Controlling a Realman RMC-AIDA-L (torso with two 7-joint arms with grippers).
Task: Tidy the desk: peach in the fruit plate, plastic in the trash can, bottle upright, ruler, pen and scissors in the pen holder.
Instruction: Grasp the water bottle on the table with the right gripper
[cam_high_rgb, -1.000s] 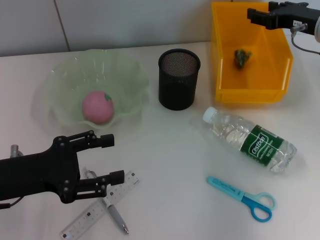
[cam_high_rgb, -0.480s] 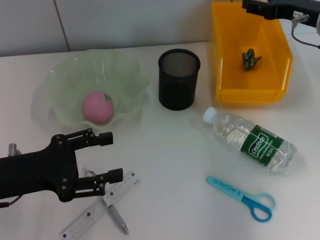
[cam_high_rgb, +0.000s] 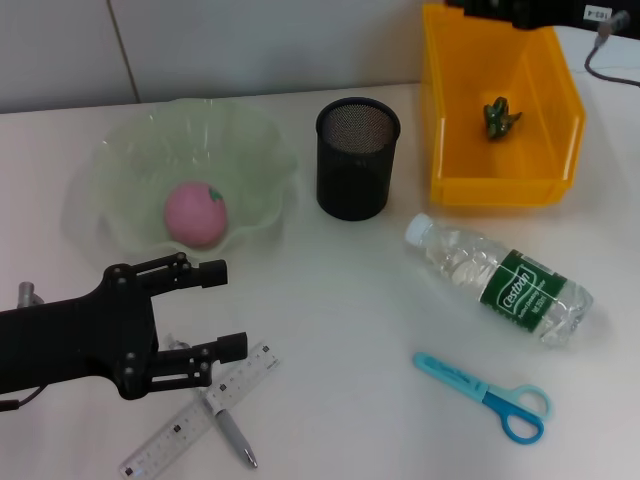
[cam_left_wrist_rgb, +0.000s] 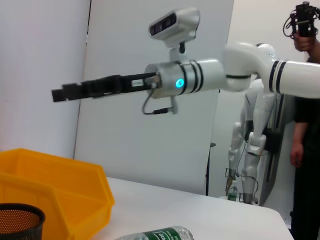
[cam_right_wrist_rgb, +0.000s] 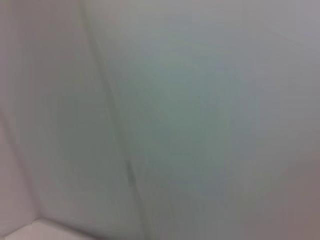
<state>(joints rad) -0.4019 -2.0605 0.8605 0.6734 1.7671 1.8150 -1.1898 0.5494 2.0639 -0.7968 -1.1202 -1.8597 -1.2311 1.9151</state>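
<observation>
Left hand (cam_high_rgb: 225, 309) spread apart, empty, above ruler (cam_high_rgb: 200, 410) and pen (cam_high_rgb: 232, 436). Right hand (cam_left_wrist_rgb: 60, 93) over orange bin (cam_high_rgb: 500, 188); also spread apart.

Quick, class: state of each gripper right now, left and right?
Left gripper: open, holding nothing, hovering above the ruler and pen.
Right gripper: raised over the trash can; open.

We are noting the pink peach (cam_high_rgb: 196, 213) sitting in the green plate (cam_high_rgb: 255, 150) and the clear bottle (cam_high_rgb: 499, 279) lying on its side.
</observation>
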